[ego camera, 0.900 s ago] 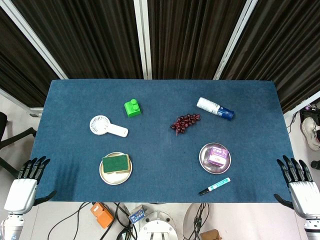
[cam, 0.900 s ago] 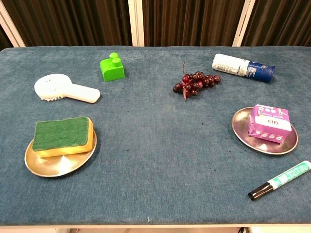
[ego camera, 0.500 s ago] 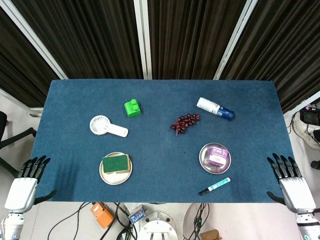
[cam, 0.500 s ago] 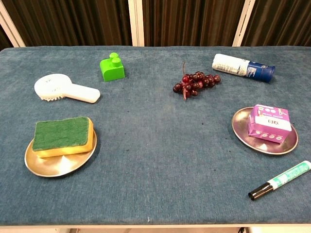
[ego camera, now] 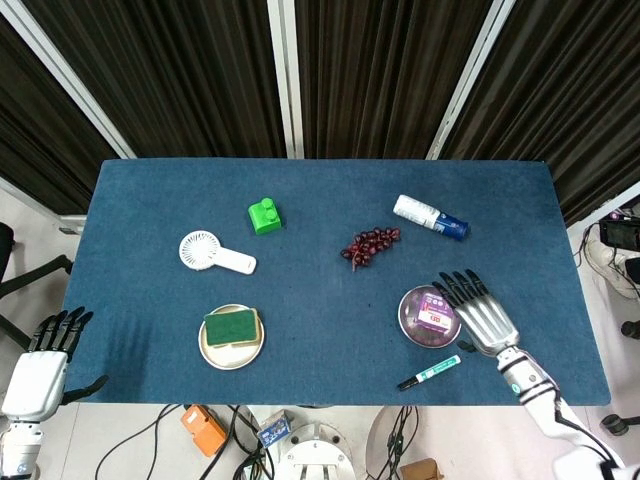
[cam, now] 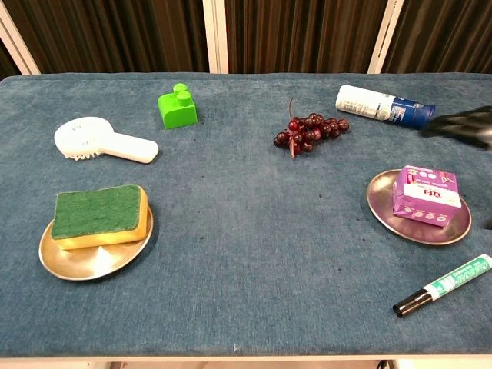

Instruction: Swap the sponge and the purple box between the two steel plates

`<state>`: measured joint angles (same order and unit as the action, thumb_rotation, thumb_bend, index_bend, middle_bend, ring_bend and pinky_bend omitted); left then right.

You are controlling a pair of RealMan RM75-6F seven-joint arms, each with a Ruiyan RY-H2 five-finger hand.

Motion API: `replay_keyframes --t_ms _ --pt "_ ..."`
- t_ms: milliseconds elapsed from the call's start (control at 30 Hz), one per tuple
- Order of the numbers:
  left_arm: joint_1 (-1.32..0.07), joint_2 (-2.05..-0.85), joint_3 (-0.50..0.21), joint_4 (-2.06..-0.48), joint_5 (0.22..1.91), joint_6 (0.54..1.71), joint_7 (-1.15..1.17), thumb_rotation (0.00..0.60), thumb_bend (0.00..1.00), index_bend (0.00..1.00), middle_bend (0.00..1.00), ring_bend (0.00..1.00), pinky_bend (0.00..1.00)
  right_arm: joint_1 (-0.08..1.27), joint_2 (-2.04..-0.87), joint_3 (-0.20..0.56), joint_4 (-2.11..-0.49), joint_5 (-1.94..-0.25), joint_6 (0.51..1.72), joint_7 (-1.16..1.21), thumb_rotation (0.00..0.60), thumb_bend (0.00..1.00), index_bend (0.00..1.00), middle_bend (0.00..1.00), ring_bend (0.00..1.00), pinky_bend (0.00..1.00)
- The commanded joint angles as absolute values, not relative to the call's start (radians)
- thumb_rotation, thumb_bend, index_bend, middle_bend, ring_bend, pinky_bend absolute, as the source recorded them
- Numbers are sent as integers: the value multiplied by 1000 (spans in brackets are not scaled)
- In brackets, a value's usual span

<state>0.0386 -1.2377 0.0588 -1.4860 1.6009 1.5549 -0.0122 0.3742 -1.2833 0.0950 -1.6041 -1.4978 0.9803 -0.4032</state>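
Observation:
A green-topped yellow sponge [ego camera: 231, 326] [cam: 100, 215] lies on the left steel plate [ego camera: 217, 355] [cam: 73, 263]. The purple box [ego camera: 435, 311] [cam: 427, 194] lies on the right steel plate [ego camera: 409, 308] [cam: 380, 201]. My right hand [ego camera: 479, 310] [cam: 464, 124] hovers just right of the box with its fingers spread and nothing in it; in the chest view only blurred dark fingers show. My left hand [ego camera: 42, 362] hangs off the table's left front corner, fingers apart and empty.
A green marker [ego camera: 429, 372] [cam: 443, 285] lies in front of the right plate. A grape bunch [ego camera: 369, 244], a white and blue bottle [ego camera: 430, 217], a green block [ego camera: 265, 215] and a white hand fan [ego camera: 215, 252] lie further back.
My right hand has swung in from beyond the table's right edge to a spot beside the purple box. My left hand has slipped slightly leftward.

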Motion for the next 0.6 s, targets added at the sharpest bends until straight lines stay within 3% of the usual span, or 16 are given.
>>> replay_keyframes --t_ms 33,100,200,333,500,600 --pt "40 -1236 58 -1485 1600 1557 -16 600 92 78 40 0 68 419 -1327 115 -1594 -1435 928 -469 600 190 8 32 0 59" --pt "40 -1236 59 -1484 1600 1559 -18 600 92 78 40 0 68 432 -1342 117 -1585 -1406 916 -483 600 208 65 95 10 107" --pt "42 -1236 60 -1484 1604 1564 -20 600 92 78 40 0 68 447 -1353 115 -1576 -1374 900 -482 600 237 199 190 110 228" --pt "45 -1237 61 -1482 1606 1569 -22 600 92 78 40 0 69 463 -1361 108 -1559 -1348 886 -465 600 252 301 240 196 346" --pt "46 -1238 61 -1482 1607 1571 -22 600 92 78 40 0 68 466 -1367 98 -1538 -1357 914 -436 600 292 570 469 455 578" --pt "45 -1238 61 -1482 1607 1569 -22 600 92 78 40 0 68 461 -1378 100 -1523 -1374 958 -418 600 312 660 545 535 652"
